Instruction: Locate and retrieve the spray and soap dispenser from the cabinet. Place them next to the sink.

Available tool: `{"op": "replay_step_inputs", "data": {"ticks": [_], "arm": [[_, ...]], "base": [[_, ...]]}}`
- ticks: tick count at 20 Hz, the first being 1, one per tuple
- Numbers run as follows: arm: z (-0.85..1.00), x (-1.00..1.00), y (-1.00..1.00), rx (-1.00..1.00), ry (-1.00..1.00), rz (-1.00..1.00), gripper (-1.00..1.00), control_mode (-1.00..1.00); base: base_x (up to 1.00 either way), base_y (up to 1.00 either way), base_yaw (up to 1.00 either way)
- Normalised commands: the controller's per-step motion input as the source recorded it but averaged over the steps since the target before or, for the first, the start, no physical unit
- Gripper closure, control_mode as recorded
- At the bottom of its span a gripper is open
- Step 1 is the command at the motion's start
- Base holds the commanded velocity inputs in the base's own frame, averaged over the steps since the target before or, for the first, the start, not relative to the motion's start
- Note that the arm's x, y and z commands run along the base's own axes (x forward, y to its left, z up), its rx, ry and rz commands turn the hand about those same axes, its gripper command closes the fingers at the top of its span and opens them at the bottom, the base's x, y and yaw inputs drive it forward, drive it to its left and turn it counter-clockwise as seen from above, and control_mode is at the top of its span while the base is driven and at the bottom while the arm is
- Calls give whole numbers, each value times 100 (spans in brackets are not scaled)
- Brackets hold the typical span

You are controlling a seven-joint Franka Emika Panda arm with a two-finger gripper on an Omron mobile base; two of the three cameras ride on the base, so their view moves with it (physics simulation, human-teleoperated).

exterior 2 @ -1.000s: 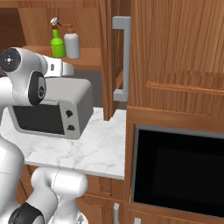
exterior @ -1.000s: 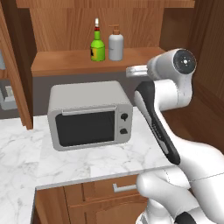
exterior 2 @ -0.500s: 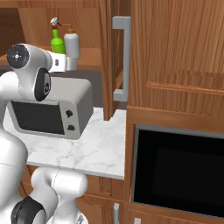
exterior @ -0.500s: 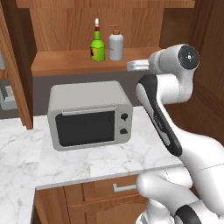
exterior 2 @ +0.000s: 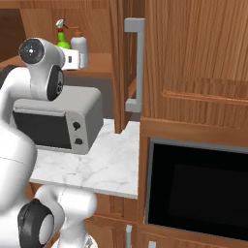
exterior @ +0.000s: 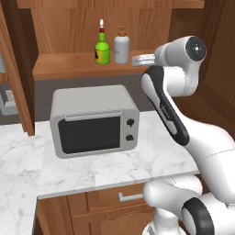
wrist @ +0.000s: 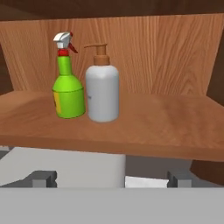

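Note:
The green spray (wrist: pixel 68 85) stands upright on the wooden shelf (wrist: pixel 157 124) of the open cabinet (exterior: pixel 69 27), touching or nearly touching the pale soap dispenser (wrist: pixel 102 89) on its right. Both also appear as the spray (exterior: pixel 102 47) and soap dispenser (exterior: pixel 121 47) above the microwave, and as the spray (exterior 2: pixel 61 38) and soap dispenser (exterior 2: pixel 79 47) from the right. My gripper (wrist: pixel 109 178) is open with nothing between its fingertips (wrist: pixel 42 177). It hovers at the shelf's front edge, level with it, short of the bottles. From the left my gripper (exterior: pixel 137 59) sits just right of the soap dispenser. The sink is out of view.
A grey microwave (exterior: pixel 94 120) sits on the white marble counter (exterior: pixel 27 170) directly under the shelf. The cabinet door (exterior 2: pixel 123 68) with its long grey bar handle (exterior 2: pixel 135 63) stands open to the right. A black oven front (exterior 2: pixel 193 191) lies below right.
My hand has risen from below the shelf edge to shelf height and moved slightly toward the bottles. The bottles have not moved.

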Motion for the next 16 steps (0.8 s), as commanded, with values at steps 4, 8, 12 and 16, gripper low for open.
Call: {"op": "replay_step_inputs", "data": {"ticks": [4,8,12,16], "arm": [[7,33,0,0,-2,0,-100,-100],[5,45,2,0,0,0,-100,-100],[13,41,5,0,0,-1,-100,-100],[17,20,0,0,0,-1,-100,-100]], "base": [[0,0,0],[0,0,0],[0,0,0],[0,0,0]]}}
